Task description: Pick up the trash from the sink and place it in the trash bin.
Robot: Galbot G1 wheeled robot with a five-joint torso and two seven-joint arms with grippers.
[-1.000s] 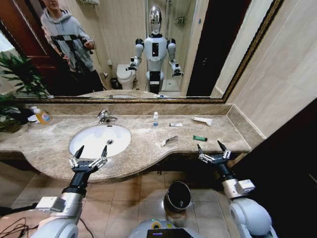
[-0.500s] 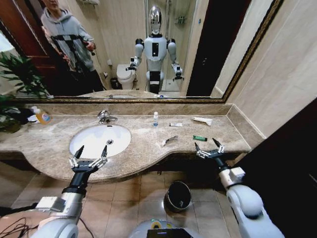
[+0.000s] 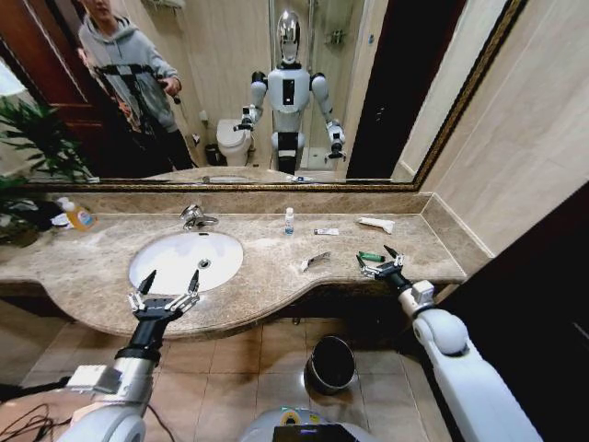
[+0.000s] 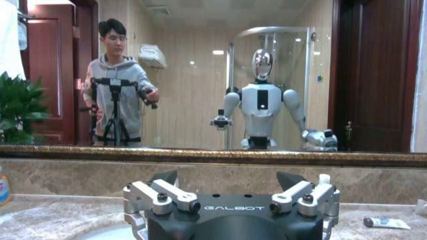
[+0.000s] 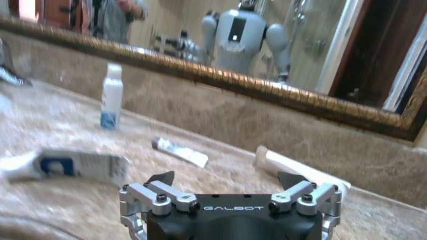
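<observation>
right gripper (image 3: 376,262) spread wide and empty above the marble counter (image 3: 276,267), just at the short green tube (image 3: 371,256). from the sink (image 3: 186,260), trash lies around 3 o'clock: silvery piece (image 3: 314,261), grey-white packet (image 3: 326,231), white tube (image 3: 375,224), white-capped bottle (image 3: 289,220). left gripper (image 3: 167,285) open, empty, at the sink's 6 o'clock. trash bin (image 3: 330,365) on the floor.

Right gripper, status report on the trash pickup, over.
Right gripper open, over the short green tube. Left gripper open at the sink's front edge. Nothing in the way.
</observation>
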